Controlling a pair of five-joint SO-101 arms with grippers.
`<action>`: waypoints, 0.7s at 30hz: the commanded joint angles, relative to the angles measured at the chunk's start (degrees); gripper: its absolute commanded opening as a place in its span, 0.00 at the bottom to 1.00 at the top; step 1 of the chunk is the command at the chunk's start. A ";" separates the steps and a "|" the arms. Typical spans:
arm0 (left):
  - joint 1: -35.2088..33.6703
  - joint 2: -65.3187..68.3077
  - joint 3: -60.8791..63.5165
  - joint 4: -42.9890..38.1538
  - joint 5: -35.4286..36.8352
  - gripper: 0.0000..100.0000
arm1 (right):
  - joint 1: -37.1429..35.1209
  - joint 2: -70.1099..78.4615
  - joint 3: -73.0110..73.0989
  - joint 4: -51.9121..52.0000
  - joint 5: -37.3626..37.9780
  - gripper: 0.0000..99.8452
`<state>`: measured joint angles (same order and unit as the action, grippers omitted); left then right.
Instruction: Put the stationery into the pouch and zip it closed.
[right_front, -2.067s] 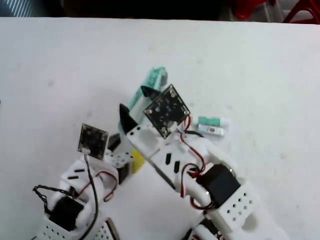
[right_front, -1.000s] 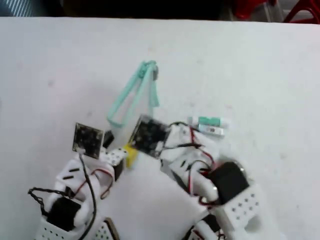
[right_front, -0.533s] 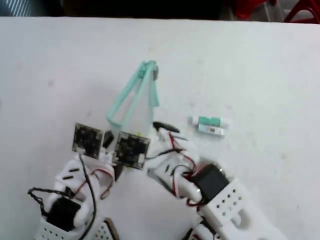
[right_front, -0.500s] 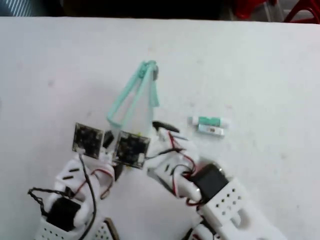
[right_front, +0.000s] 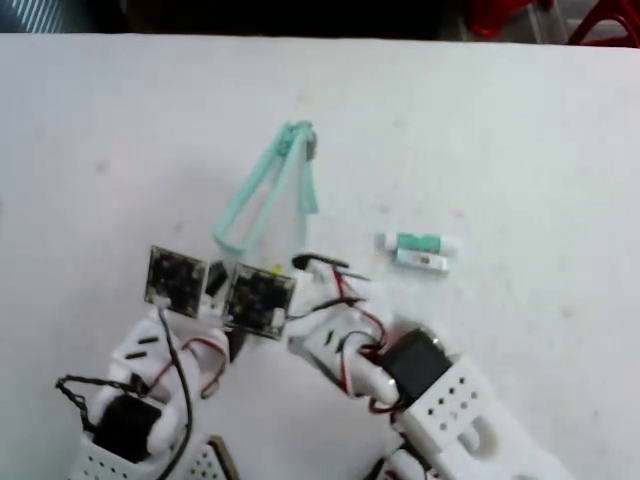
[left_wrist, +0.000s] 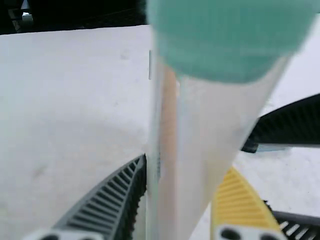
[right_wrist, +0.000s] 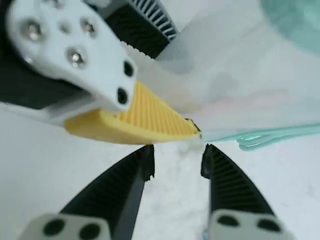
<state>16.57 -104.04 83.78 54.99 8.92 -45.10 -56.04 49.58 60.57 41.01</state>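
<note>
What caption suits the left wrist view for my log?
Left gripper clamped on the clear, teal-edged pouch, with the white table behind.

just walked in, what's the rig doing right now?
The left gripper is clamped on the near end of the clear, teal-edged pouch, which lies on the table. The right gripper is open right next to it at the pouch's edge, holding nothing. A teal-and-white stick and a small white piece lie outside the pouch; nothing is zipped.

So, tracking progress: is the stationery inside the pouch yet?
No, the stationery lies on the table, apart from the pouch.
</note>
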 joint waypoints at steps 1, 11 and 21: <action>0.04 -0.31 -2.99 -1.76 -0.88 0.21 | -2.07 -0.48 0.79 -3.82 -0.62 0.15; 0.04 -0.31 -2.99 -1.67 -0.88 0.21 | -1.71 -0.48 1.32 -5.32 -0.18 0.03; 0.04 -0.31 -2.99 -1.49 -0.88 0.21 | 7.52 -0.57 1.32 -8.48 -0.09 0.02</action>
<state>16.48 -104.13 83.78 54.90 8.92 -40.26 -55.96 51.25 53.98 41.01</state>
